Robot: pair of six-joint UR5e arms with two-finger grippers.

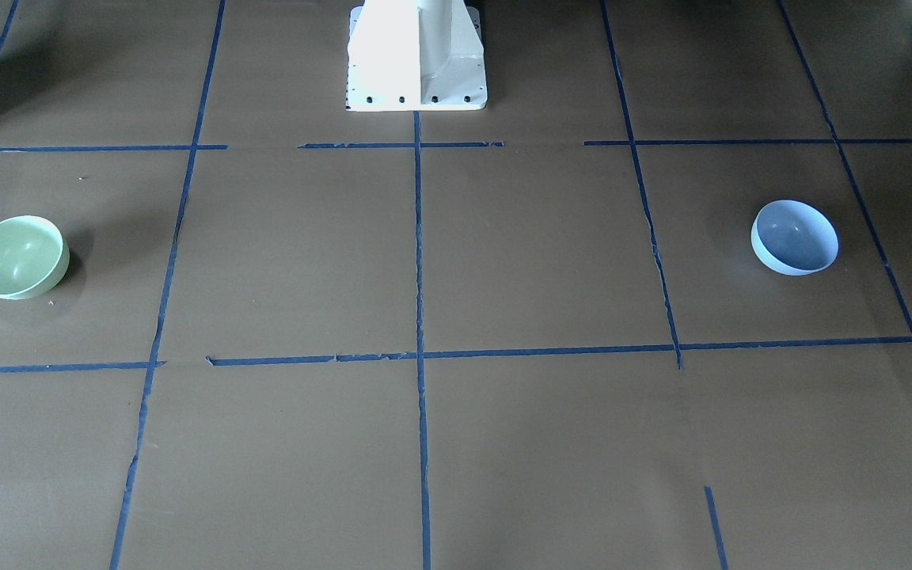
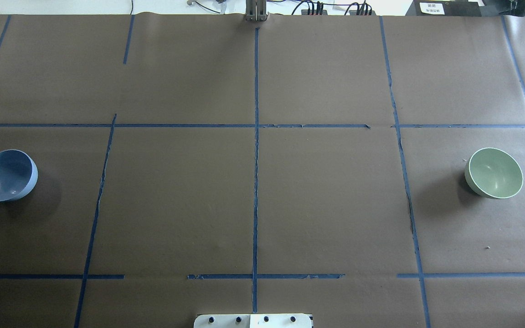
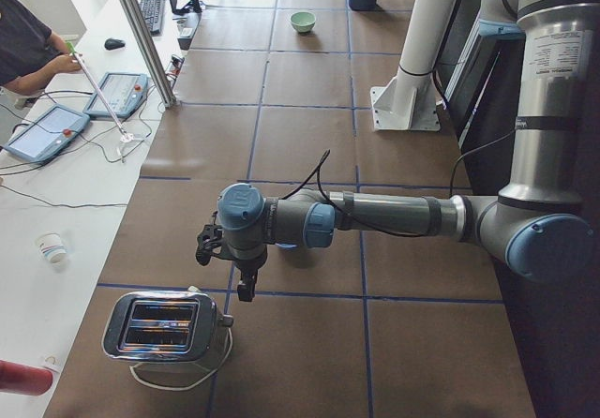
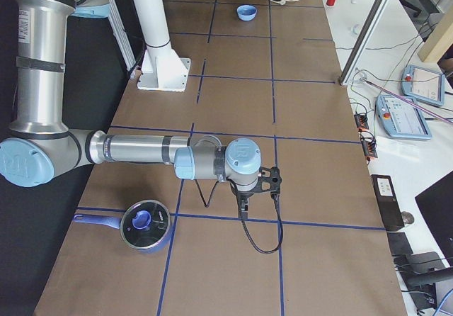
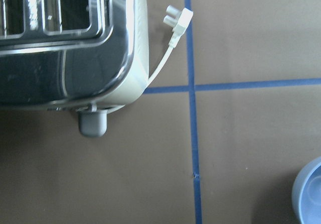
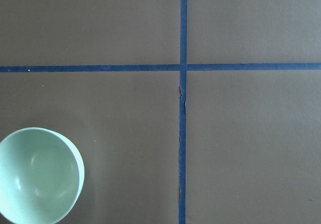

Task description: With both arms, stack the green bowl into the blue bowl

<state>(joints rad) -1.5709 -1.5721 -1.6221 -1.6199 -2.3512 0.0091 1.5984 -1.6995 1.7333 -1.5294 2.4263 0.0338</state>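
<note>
The green bowl (image 1: 17,257) stands upright and empty on the brown table at the robot's right; it also shows in the overhead view (image 2: 494,173) and low left in the right wrist view (image 6: 37,176). The blue bowl (image 1: 794,237) stands upright and empty at the robot's left (image 2: 7,175); its rim shows at the left wrist view's corner (image 5: 308,194). The left gripper (image 3: 247,290) hangs above the table near the blue bowl's end. The right gripper (image 4: 243,204) hangs near the green bowl's end. Both are open. Neither touches a bowl.
A chrome toaster (image 3: 167,326) with a white cord and plug (image 5: 178,20) stands beyond the blue bowl. A blue lidded pot (image 4: 145,224) stands beyond the green bowl. The white pedestal (image 1: 416,55) stands at the robot's edge of the table. Blue tape lines grid the table.
</note>
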